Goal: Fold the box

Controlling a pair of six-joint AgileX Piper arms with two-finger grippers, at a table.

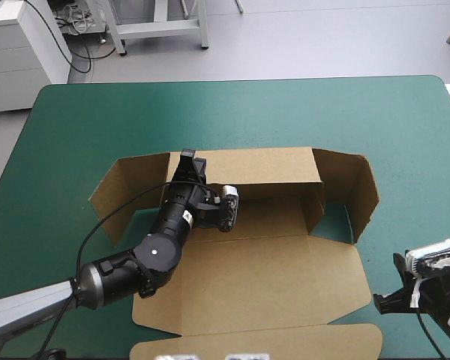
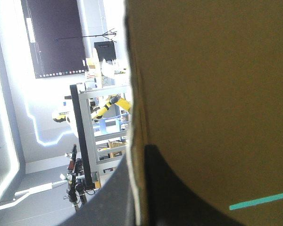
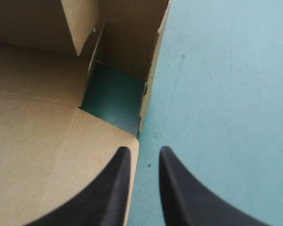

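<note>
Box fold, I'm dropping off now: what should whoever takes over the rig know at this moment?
Left gripper: shut on the box, at the top edge of its raised far wall.
Right gripper: open, holding nothing, at the right corner of the flat near panel.
Done: far wall up, end flaps standing.
Left: side walls not yet raised or tucked; near panel lies flat on the teal-green cover.

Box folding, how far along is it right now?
Done: on the box, the back wall and side flaps stand up. In hand: the left gripper is shut on that wall's top edge. Remaining: the lid lies flat; the right gripper hangs open at its corner.
</note>
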